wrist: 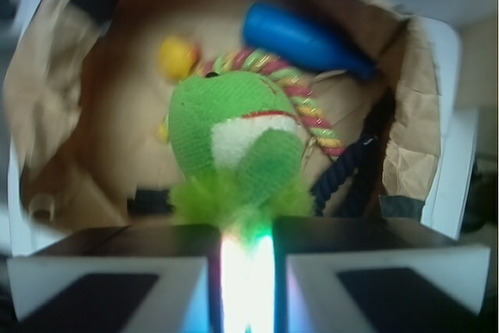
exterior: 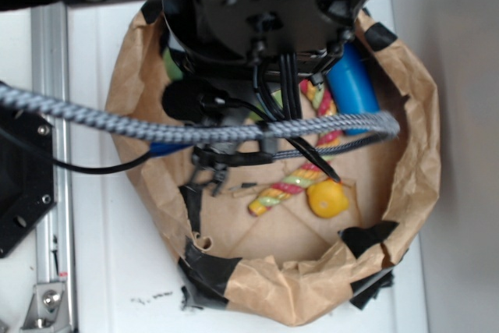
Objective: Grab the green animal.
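Observation:
The green animal (wrist: 234, 126), a fuzzy lime-green plush with a white patch and a red line, fills the middle of the wrist view. Its frayed green end is pinched between the two jaws of my gripper (wrist: 245, 232), which is shut on it. The toy hangs over the floor of the brown paper basket (wrist: 101, 122). In the exterior view my arm (exterior: 265, 21) covers the gripper and nearly all of the toy. Only slivers of green (exterior: 173, 66) show at the arm's left edge and below it between the cables.
Inside the taped paper basket (exterior: 421, 154) lie a yellow rubber duck (exterior: 327, 199), a multicolour braided rope (exterior: 284, 189), a blue cylinder (exterior: 355, 87) and a dark navy rope (wrist: 351, 165). A grey braided cable (exterior: 156, 126) crosses the basket. A metal rail (exterior: 51, 115) runs along the left.

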You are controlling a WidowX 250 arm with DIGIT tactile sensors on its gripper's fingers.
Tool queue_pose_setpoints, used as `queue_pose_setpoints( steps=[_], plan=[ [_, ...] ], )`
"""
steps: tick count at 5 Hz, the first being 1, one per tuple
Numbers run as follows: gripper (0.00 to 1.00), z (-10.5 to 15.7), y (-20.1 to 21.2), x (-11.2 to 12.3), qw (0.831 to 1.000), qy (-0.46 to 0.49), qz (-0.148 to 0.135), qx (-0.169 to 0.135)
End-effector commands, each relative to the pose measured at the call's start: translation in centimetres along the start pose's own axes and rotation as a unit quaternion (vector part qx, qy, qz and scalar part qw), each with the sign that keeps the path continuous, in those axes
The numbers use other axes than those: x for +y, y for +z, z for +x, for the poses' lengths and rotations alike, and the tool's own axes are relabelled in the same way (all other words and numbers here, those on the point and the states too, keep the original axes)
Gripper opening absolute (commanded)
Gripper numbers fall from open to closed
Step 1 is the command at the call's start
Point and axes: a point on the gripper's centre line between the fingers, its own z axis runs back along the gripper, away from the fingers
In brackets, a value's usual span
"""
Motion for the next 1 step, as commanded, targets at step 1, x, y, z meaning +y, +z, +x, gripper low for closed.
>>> queue_pose_setpoints(
  steps=[1],
  plan=[
    [0.12, 0.73, 0.18, -2.19, 0.999, 0.029, 0.017, -0.029]
  ],
)
